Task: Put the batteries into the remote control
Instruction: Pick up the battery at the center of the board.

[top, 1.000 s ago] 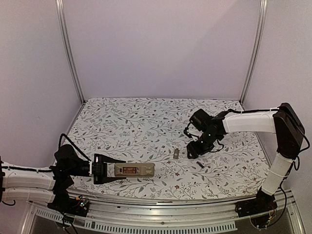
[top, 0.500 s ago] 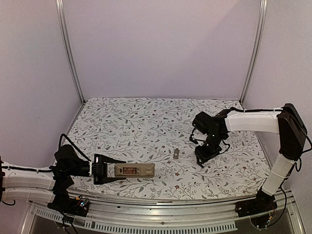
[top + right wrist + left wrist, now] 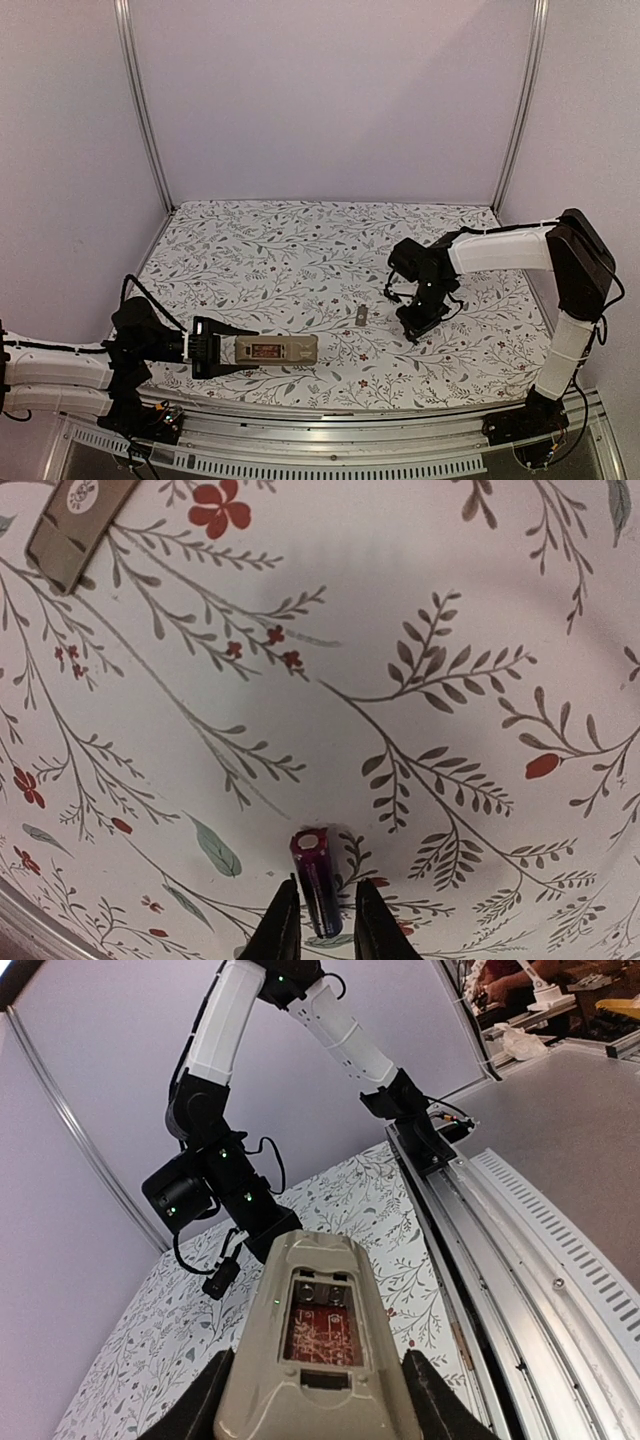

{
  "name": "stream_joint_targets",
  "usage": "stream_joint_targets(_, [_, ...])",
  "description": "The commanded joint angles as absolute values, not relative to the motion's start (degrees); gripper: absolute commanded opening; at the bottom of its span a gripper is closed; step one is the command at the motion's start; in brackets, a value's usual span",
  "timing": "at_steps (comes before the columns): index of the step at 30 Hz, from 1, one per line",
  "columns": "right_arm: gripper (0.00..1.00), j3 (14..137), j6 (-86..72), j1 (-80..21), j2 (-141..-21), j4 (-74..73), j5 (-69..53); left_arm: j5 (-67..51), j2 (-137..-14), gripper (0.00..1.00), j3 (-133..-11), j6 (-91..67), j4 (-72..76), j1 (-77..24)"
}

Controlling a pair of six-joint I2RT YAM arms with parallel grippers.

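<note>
Meanwhile, right gripper [image 3: 320, 912] narrowed around a battery [image 3: 316, 878] toward the table's [image 3: 280, 250] right edge, left gripper [image 3: 312, 1400] clamping the remote control [image 3: 312, 1345] near its front-left corner.

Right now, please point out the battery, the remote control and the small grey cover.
battery [image 3: 318, 884], right wrist view, purple side.
remote control [image 3: 318, 1345], left wrist view, open battery recess.
small grey cover [image 3: 75, 525], right wrist view, flat face.

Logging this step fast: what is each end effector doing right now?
Left end effector: closed on the remote control, battery recess facing up.
Right end effector: down at the table, fingers either side of a battery; firm grip cannot be told.
</note>
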State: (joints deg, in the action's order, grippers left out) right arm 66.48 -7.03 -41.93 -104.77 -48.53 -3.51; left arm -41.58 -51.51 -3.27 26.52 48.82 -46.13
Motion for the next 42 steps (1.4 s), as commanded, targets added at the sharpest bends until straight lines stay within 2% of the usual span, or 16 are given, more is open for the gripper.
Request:
stream_joint_targets(1, [0.15,67.34,-5.91,-41.92,-107.59,-47.35,-1.91,-41.75,-51.35,0.0,6.54,26.71,50.33,-47.13])
stream_joint_targets(7, [0.12,67.0,-5.41,-41.92,-108.44,-47.39,-3.34,-41.62,-51.37,0.0,6.52,26.64,50.48,-47.11])
stream_joint_targets(10, [0.0,67.44,-5.47,-41.92,-108.11,-47.91,-3.24,-41.53,-51.37,0.0,6.65,26.54,50.54,-47.14])
stream_joint_targets(16, [0.0,73.53,-3.8,-43.12,-103.37,-49.64,-1.33,-41.52,-51.28,0.0,6.47,24.82,50.42,-47.17])
stream_joint_targets(24, [0.0,83.65,13.23,-62.44,-92.03,-32.22,-1.65,-40.63,-50.66,0.0,5.87,23.07,51.44,-47.15])
stream_joint_targets(34, [0.0,97.83,23.93,-70.48,-99.63,-30.13,-17.18,-38.09,-48.39,0.0,4.14,23.45,49.59,-46.65])
stream_joint_targets(42, [0.0,101.71,30.45,-73.12,-104.31,-30.55,-21.1,-37.87,-47.24,0.0,2.0,21.0,47.41,-45.8])
